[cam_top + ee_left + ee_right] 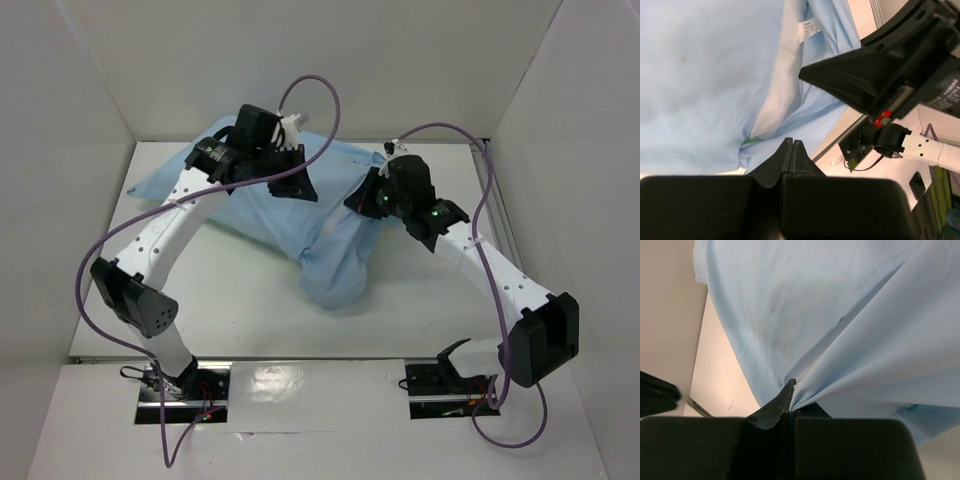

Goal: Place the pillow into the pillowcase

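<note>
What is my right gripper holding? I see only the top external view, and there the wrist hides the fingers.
Observer: In the right wrist view the right gripper is shut on the pillowcase; folds run out from its tips.
Operator: And the left one?
Observer: The left gripper is shut too, tips together; I see no fabric between them.
Operator: Any sign of the opening?
Observer: The left wrist view shows a white label sewn at a hem.
</note>
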You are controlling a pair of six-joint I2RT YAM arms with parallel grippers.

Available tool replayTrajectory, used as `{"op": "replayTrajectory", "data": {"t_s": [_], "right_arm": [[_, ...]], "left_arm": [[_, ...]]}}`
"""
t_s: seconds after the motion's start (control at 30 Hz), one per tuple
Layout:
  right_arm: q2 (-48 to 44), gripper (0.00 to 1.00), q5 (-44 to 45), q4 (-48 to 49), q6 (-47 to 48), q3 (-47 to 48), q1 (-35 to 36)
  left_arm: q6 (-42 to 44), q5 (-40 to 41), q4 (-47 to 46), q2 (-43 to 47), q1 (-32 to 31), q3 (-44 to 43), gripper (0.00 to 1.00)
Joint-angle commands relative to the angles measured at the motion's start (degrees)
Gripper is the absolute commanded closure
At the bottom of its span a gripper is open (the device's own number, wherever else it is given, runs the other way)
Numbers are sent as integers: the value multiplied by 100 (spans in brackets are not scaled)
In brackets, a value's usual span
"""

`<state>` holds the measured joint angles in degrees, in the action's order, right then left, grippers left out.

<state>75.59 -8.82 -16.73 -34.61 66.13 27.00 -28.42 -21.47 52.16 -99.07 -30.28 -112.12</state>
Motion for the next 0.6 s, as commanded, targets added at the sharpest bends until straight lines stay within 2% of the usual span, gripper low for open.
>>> {"op": "replayTrajectory", "data": {"t_s": [0.0, 0.03, 0.07, 0.13, 0.17, 0.2, 0.27, 0.3, 0.33, 0.43, 0.47, 0.57], "right_arm": [[183, 100, -85, 415, 86, 409, -2], [297, 98, -33, 477, 86, 523, -2], [690, 89, -32, 365, 199, 1055, -2], [1410, 54, -32, -353, 767, 2100, -2], [2345, 30, 203, -1627, 980, 3533, -2], [2790, 26, 440, -2293, 1139, 4243, -2], [3468, 22, 1211, -3348, 1421, 5387, 76], [3471, 21, 1407, -3450, 1474, 5393, 77], [3341, 21, 1540, -3451, 1475, 5271, 77], [2358, 13, 1357, -2969, 1396, 4095, -159], [1807, 13, 1261, -2759, 1396, 3518, -221], [839, 15, 970, -2573, 1194, 2620, -406]], "left_arm": [[83, 108, -215, 572, 399, 146, 100], [83, 161, -285, 703, 531, 294, 96], [83, 161, -285, 757, 776, 391, 90], [12, 100, -408, 810, 1049, 689, 73], [-48, 47, -409, 880, 1338, 804, 51], [-49, -14, -522, 976, 1480, 927, 39], [-119, -85, -610, 1152, 1883, 1287, 25], [-119, -155, -663, 1222, 2007, 1402, 25], [-119, -155, -750, 1284, 2148, 1594, 25], [-172, -295, -891, 1468, 2605, 1903, 25], [-172, -296, -944, 1469, 2763, 1956, 25], [-295, -357, -1023, 1592, 3018, 2167, 28]]}}
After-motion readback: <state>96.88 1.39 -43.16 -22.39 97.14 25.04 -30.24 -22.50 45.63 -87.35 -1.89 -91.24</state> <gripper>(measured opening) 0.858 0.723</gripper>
